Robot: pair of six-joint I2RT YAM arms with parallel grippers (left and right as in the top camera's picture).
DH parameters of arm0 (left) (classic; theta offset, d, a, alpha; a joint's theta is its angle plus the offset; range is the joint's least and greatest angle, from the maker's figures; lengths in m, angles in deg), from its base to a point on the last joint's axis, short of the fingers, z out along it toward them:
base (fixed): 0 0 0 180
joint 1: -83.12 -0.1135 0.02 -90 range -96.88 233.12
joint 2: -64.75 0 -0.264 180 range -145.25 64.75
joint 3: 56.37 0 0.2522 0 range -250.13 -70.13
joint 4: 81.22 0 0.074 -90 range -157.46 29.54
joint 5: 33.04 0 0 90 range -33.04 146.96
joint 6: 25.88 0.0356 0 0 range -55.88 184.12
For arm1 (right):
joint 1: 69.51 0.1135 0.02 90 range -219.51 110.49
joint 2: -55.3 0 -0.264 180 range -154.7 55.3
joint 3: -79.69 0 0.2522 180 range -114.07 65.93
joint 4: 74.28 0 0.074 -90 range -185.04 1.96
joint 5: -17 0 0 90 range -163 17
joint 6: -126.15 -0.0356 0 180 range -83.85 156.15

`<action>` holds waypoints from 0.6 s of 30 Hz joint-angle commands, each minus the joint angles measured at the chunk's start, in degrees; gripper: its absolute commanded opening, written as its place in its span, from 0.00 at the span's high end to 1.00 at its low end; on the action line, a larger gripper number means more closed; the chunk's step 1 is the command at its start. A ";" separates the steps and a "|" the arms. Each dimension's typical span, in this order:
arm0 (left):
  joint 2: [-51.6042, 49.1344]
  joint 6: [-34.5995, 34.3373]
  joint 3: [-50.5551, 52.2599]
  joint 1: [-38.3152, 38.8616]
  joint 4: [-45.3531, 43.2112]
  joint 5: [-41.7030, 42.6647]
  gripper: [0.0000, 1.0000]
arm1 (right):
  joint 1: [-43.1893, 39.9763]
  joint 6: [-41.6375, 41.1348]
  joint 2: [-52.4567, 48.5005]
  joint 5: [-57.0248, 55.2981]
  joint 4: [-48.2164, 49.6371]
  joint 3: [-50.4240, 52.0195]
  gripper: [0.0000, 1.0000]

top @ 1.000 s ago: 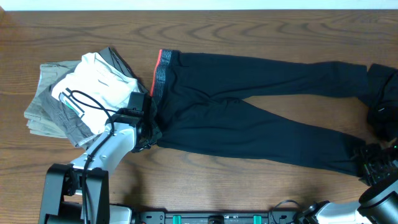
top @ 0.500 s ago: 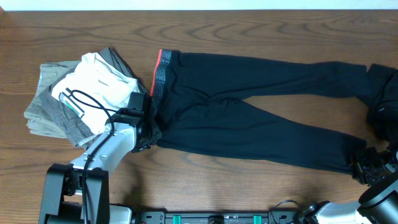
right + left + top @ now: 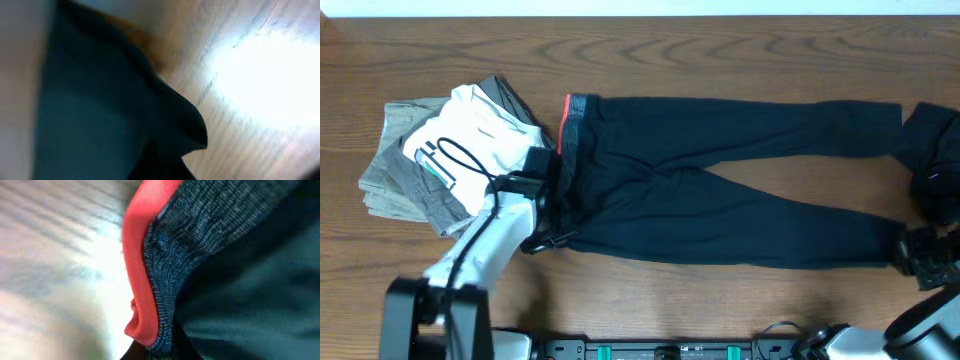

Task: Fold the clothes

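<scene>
The black trousers lie stretched flat across the worktop, their grey coral-edged waistband to the left beside a stack of folded clothes — the left hand pinches the waistband's near corner, and the right hand is pressed together on the near leg's cuff.

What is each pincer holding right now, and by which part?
Both hold the black trousers: the left pincer at the waistband, the right pincer at a leg cuff.
</scene>
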 commanded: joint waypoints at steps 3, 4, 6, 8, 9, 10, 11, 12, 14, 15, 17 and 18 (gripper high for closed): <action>8.87 2.45 -3.32 -0.09 6.16 -0.39 0.94 | -0.39 1.25 9.35 1.33 -3.21 -5.33 0.99; 10.54 2.45 -3.41 -0.09 7.39 -0.39 0.94 | -0.39 1.25 10.82 1.33 -3.91 -6.23 0.99; 13.88 2.45 -3.54 -0.09 10.01 -0.39 0.94 | -0.39 1.22 13.68 1.33 -5.35 -8.07 0.99; 17.14 2.45 -3.65 -0.09 12.72 -0.39 0.94 | -0.39 1.25 15.98 1.33 -7.10 -10.25 0.99; 18.97 2.47 -3.72 -0.09 14.36 -0.39 0.94 | -0.37 1.25 16.94 1.36 -8.11 -11.52 0.99; 20.48 2.47 -3.87 -0.09 15.80 -0.39 0.94 | -0.39 1.25 17.55 1.36 -8.98 -12.63 0.99; 21.88 2.51 -4.11 -0.09 17.16 -0.39 0.94 | -0.37 1.25 17.99 1.36 -9.99 -13.92 0.99; 23.17 2.84 -4.48 -0.09 18.40 -0.42 0.94 | -0.26 1.25 18.10 1.38 -10.54 -15.02 0.99; 25.53 4.66 -5.86 -0.09 20.33 -0.39 0.94 | 0.24 1.25 17.99 1.81 -10.95 -16.92 0.99; 26.18 5.60 -6.82 -0.09 20.79 -0.37 0.94 | 0.61 1.20 17.88 2.16 -10.58 -17.40 0.99; 26.47 8.59 -9.42 -0.09 21.03 0.31 0.94 | 1.79 0.66 17.40 2.69 -8.68 -17.90 0.99; 26.21 9.62 -10.75 -0.09 20.85 0.48 0.94 | 2.56 0.00 16.92 2.67 -7.28 -17.94 0.99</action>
